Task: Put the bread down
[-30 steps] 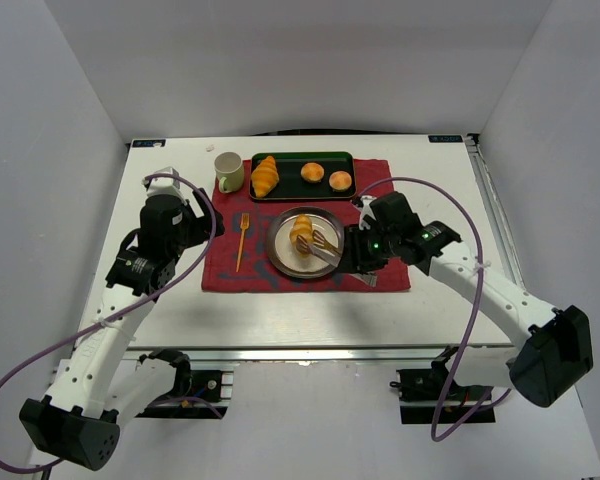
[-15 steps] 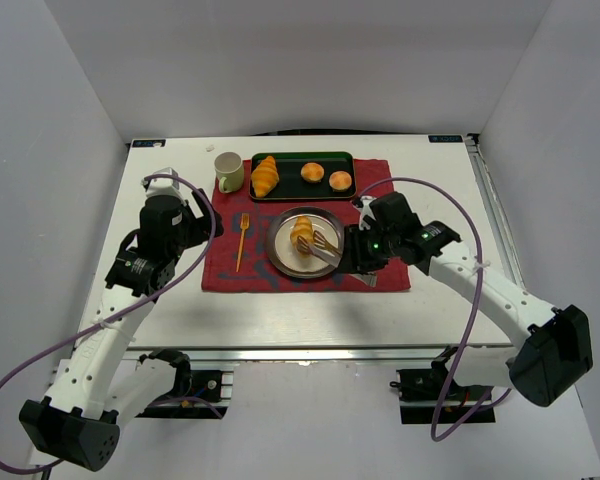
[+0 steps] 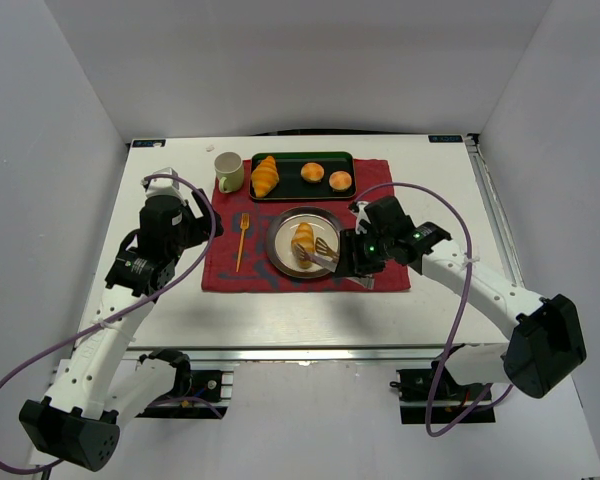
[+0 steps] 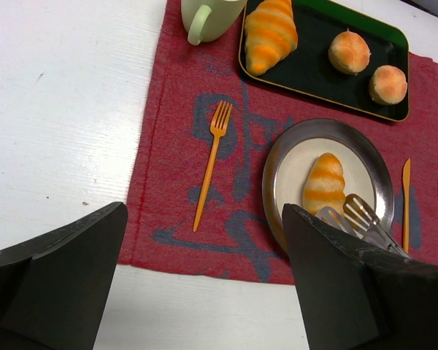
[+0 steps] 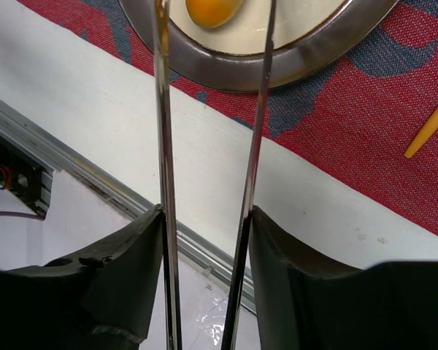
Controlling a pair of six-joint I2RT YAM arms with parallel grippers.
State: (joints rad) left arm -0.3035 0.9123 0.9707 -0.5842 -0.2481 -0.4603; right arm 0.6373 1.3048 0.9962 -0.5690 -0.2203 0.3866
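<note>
The bread [image 3: 303,240], a slim golden-orange ridged roll, lies on the round metal plate [image 3: 271,243] on the red mat. In the left wrist view the bread [image 4: 324,182] rests on the plate's [image 4: 267,182] pale middle, with the metal tongs [image 4: 359,219] just beside its near end. My right gripper [image 3: 348,256] is half open on the tongs [image 3: 325,250]. In the right wrist view, the two tong arms [image 5: 163,146] stand spread between the fingers of the right gripper [image 5: 204,219], and the bread [image 5: 213,10] shows beyond them. My left gripper [image 4: 204,240] hangs open over the mat's left edge.
A black tray [image 3: 286,191] behind the plate holds a larger croissant [image 3: 265,175] and two round buns [image 3: 312,172]. A pale cup [image 3: 228,171] stands left of it. An orange fork [image 3: 242,242] lies left of the plate, an orange knife [image 4: 406,204] right of it.
The tongs' arms have spread apart and the bread now lies on the plate between them. The right arm has shifted slightly. The left arm is still.
</note>
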